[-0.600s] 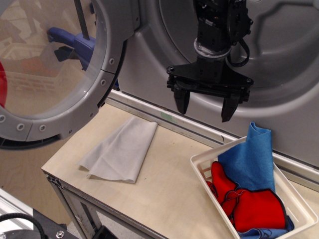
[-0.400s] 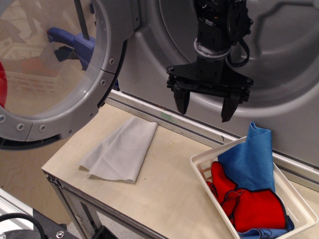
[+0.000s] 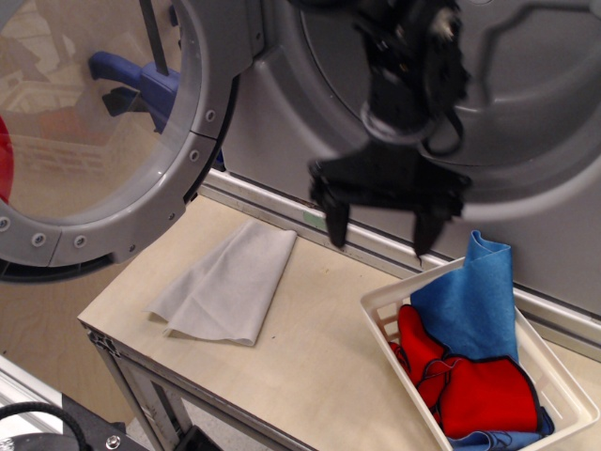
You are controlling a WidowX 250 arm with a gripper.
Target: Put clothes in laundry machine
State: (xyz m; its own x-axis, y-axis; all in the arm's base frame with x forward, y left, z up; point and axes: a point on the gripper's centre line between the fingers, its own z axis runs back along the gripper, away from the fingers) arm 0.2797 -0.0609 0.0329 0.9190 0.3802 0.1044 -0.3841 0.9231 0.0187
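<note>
Since the earlier frames the gripper has dropped lower and now shows motion blur, its two dark fingers hanging just above the table edge in front of the laundry machine. Its jaws stand wide apart and hold nothing.

Red and blue clothes lie heaped in the white basket at the right end of the table, well below the drum opening and to the right of the gripper. One blue piece drapes up over the basket's far rim. A flat grey cloth lies apart on the left, and the round door stands swung open.

To do the pick well, the arm likely needs to travel right and come down over the heap's highest fold, keeping the fingers wide until they straddle a bunched ridge of cloth. Closing on a fold rather than a flat patch should give a surer hold, and staying clear of the basket wall avoids dragging it along.
</note>
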